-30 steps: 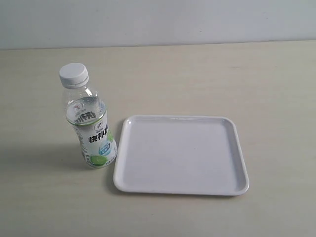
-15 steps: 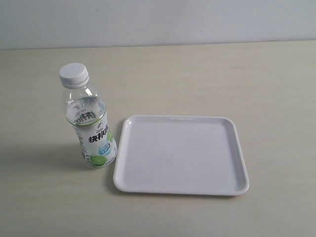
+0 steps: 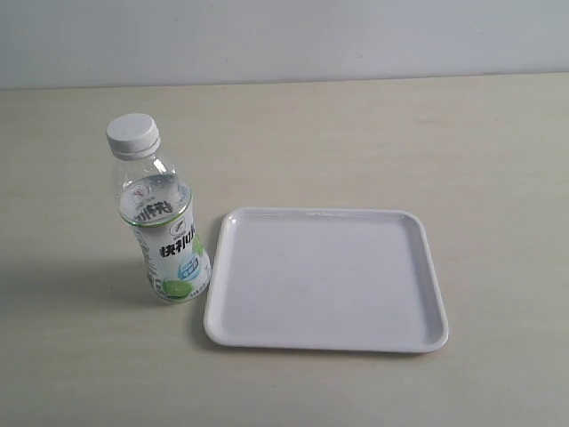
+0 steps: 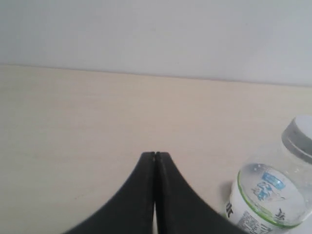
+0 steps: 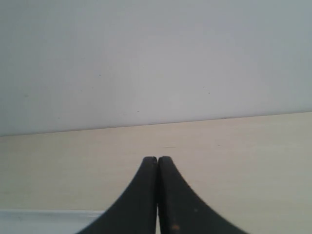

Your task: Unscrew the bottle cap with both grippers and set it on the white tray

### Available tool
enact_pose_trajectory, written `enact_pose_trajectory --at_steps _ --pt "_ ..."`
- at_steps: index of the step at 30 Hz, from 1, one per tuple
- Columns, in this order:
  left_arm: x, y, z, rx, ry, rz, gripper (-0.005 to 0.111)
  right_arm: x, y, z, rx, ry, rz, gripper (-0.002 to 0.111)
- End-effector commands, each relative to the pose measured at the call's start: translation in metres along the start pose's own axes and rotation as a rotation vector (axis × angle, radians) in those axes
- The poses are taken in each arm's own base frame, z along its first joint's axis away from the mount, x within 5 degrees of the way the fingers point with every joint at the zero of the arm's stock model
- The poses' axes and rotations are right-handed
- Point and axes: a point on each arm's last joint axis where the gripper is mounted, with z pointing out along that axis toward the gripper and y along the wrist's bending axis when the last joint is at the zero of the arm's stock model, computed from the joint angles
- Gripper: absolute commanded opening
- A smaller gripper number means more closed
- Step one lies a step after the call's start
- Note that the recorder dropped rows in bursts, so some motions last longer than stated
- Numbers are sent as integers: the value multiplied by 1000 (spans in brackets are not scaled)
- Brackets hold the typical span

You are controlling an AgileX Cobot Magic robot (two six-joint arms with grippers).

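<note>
Surface: a pale cream table [image 3: 356, 133] with a faint wood grain is being observed, matte and evenly lit. Beyond the white tray [image 3: 320, 213], the table's far edge is being met by a plain light grey wall [image 3: 284, 40]. The same wall and table are being picked up in both wrist views.

The white tray is being recorded lying flat on the table. It is glossy, with rounded corners and a raised rim.

The bottle [image 3: 164, 227] is being noted standing upright just beside the tray's left edge in the exterior view, toward the tray's near corner. Whether its base is touching the rim cannot be told. A soft shadow is being thrown on the table on the side of the bottle away from the tray.

The bottle cap [image 3: 133, 133] is being seen seated on the bottle's neck, off the tray.

The left gripper [image 4: 155, 156] is being shown clenched, with its fingertips pressed together on nothing. The bottle [image 4: 270, 195] and bottle cap [image 4: 300, 136] are being caught near it but apart from its fingers. The right gripper [image 5: 157, 159] is being shown clenched likewise, with nothing grasped.
</note>
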Motion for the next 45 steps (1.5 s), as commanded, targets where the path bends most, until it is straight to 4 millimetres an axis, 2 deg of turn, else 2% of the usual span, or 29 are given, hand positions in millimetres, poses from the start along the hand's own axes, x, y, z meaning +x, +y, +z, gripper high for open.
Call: enact_pose_trajectory --at_steps 1,9,14,22,45 --pt "18 8 -8 -30 -141 -67 0 1 -1 0 6 -8 -9 0" --pt "45 13 -36 4 -331 -104 0 1 -1 0 6 -8 -9 0" --pt "55 12 -46 31 -354 -51 0 1 -1 0 6 -8 -9 0" --pt "68 10 -47 51 -240 -49 0 1 -1 0 6 -8 -9 0" --pt "73 6 -46 93 -180 -55 0 1 -1 0 6 -8 -9 0"
